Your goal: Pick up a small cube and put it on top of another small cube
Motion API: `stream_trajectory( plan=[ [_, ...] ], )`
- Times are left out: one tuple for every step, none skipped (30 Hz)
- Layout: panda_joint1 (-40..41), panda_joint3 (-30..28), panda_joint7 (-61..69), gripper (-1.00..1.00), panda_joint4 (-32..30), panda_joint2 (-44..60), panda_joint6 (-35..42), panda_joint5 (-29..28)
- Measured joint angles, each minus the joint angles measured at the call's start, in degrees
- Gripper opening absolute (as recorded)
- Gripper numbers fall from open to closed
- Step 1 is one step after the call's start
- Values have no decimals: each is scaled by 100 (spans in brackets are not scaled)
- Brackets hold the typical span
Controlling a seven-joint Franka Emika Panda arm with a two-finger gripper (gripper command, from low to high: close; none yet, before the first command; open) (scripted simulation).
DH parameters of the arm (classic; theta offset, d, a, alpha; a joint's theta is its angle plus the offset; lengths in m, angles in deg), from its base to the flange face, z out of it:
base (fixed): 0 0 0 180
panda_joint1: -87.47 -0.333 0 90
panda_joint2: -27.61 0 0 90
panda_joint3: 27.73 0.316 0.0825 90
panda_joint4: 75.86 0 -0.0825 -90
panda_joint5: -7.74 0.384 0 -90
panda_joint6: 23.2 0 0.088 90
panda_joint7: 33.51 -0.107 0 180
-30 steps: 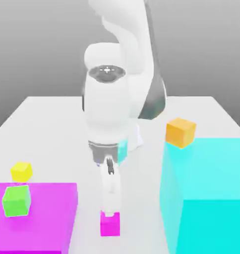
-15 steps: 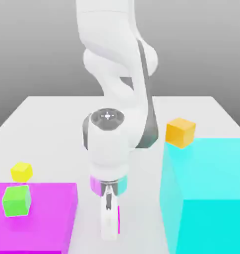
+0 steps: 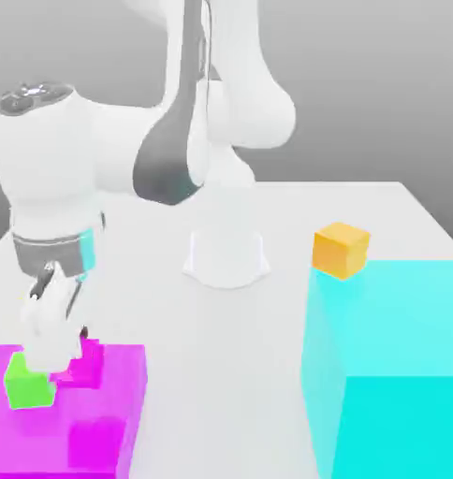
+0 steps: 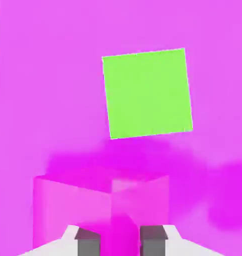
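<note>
Magenta small cube (image 3: 88, 363) sits clamped in my tool (image 3: 69, 354), held above the magenta slab (image 3: 109, 412); the green cube (image 3: 28, 385) rests just beside it.

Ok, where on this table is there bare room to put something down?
The widest bare patch of table lies between the magenta slab and the cyan block. The far table behind the orange cube is bare too. It is crowded on the slab, where the gripper holds the magenta cube beside the green cube.
</note>
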State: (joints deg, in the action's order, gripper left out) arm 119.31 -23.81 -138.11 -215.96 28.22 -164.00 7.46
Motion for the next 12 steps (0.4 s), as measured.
stream_trajectory(
  plan=[
    [123, -66, 240, -100, 108, -62, 170, 24],
    [296, -75, 354, -100, 140, 6, 132, 25],
    [403, -42, 399, -100, 135, 142, -8, 9],
    [328, 3, 410, -100, 110, 312, -201, -16],
    [310, 13, 407, -100, 75, 498, -421, -40],
    [304, 19, 404, 100, 52, 617, -563, -55],
    [303, 19, 404, 100, 52, 617, -563, -55],
    [302, 19, 404, 100, 53, 617, -563, -55],
    [302, 19, 404, 100, 53, 617, -563, -55],
    [302, 19, 404, 100, 53, 617, -563, -55],
    [302, 19, 404, 100, 53, 617, -563, -55],
    [297, 21, 402, 100, 41, 677, -630, -64]
  ],
)
